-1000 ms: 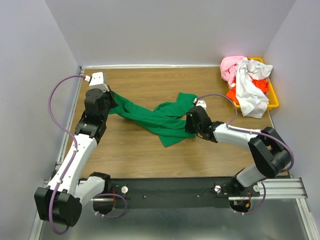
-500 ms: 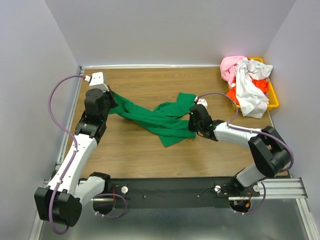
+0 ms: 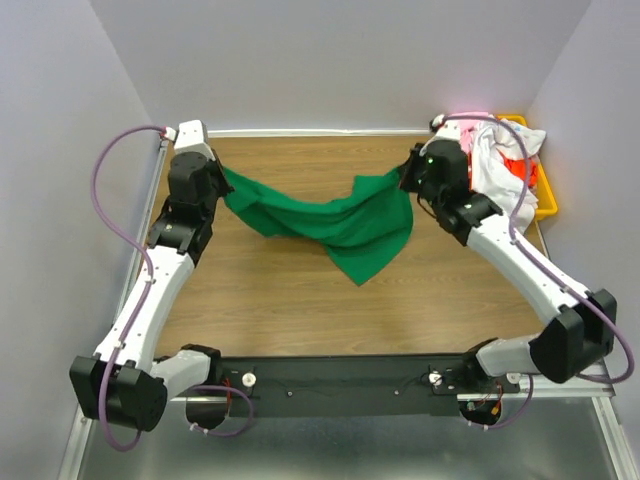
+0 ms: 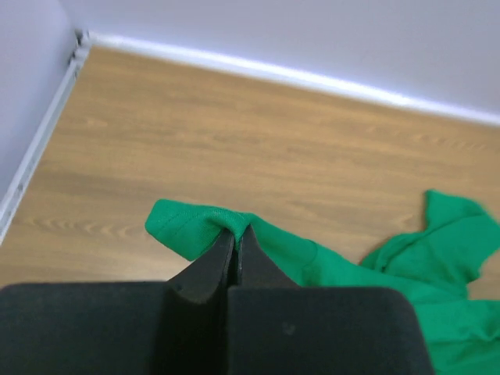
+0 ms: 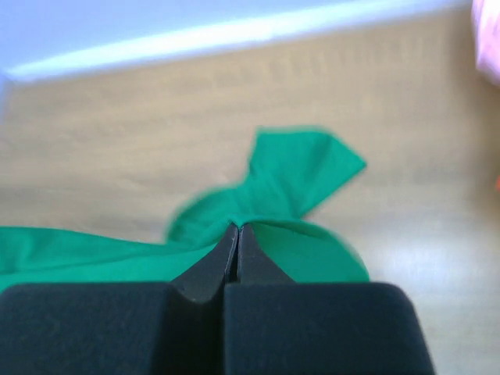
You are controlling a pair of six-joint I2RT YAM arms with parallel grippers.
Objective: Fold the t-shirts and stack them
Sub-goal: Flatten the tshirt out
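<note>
Pinching one green tee (image 3: 340, 225) at two ends. At far left, left gripper (image 3: 224, 182) with fingers closed tight on a bunched fold of the hem; in its wrist view, cloth squeezed between the black tips. At far right, right gripper (image 3: 407, 178) likewise clamped shut on a fold of the same cloth, a sleeve-like flap lying just beyond the tips. Between the two, slung as a sagging band above the table (image 3: 270, 300), with a loose corner drooping toward the near side, right of centre; impossible to tell whether touching the wood. In the far right corner, a yellow bin (image 3: 546, 203) heaped with more cloth: white tee (image 3: 497, 178) spilling over the near rim, pink tee (image 3: 472, 122) at the heap's far left, orange-red tee (image 3: 518, 162) showing beneath the white. Right arm partly in front of that heap.
</note>
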